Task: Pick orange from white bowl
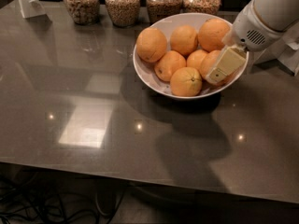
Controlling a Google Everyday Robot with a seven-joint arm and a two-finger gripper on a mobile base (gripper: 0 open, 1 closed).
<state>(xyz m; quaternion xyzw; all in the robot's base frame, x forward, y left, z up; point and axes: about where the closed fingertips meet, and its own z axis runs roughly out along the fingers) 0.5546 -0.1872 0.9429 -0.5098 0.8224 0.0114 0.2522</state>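
Note:
The white bowl [145,80] stands at the back right of the dark table and holds several oranges. The large deep-orange orange [208,62] lies at the bowl's right side, partly hidden by my gripper. My gripper [219,72], cream-coloured below a white arm, reaches in over the bowl's right rim and lies against that orange's right side. A smaller, yellower orange with a stem dot [186,81] sits at the front of the bowl, just left of the gripper. Other big oranges sit at the left [151,44] and back right [213,33].
Several glass jars of grain [122,4] stand in a row behind the bowl along the table's far edge. A white stand [29,1] is at the far left corner. The white arm [268,13] hangs over the table's right side.

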